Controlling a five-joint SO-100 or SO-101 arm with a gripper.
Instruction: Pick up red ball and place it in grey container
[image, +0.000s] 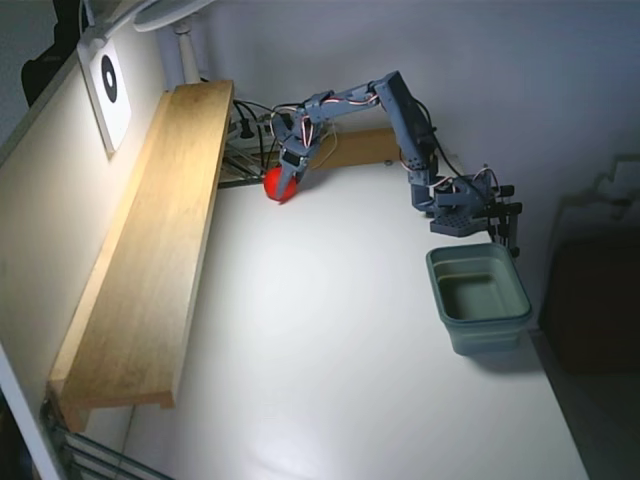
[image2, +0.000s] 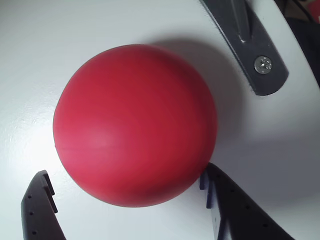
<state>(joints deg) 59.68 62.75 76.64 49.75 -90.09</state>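
Observation:
The red ball (image: 278, 187) rests on the white table at the back, beside the end of the wooden shelf. My gripper (image: 288, 176) reaches down onto it from the right. In the wrist view the red ball (image2: 135, 125) fills the middle of the frame, and my gripper (image2: 200, 130) stands open around it. One dark finger (image2: 250, 50) is off its lower left with a gap between. The other finger sits right against its lower right side. The grey container (image: 500, 322) stands apart at the right side of the table, with nothing in it.
A long wooden shelf (image: 150, 250) runs along the table's left side. Cables and a power strip (image: 245, 130) lie behind the ball. The arm's base (image: 465, 215) is clamped just behind the container. The white tabletop (image: 320, 350) stretches between the ball and the container.

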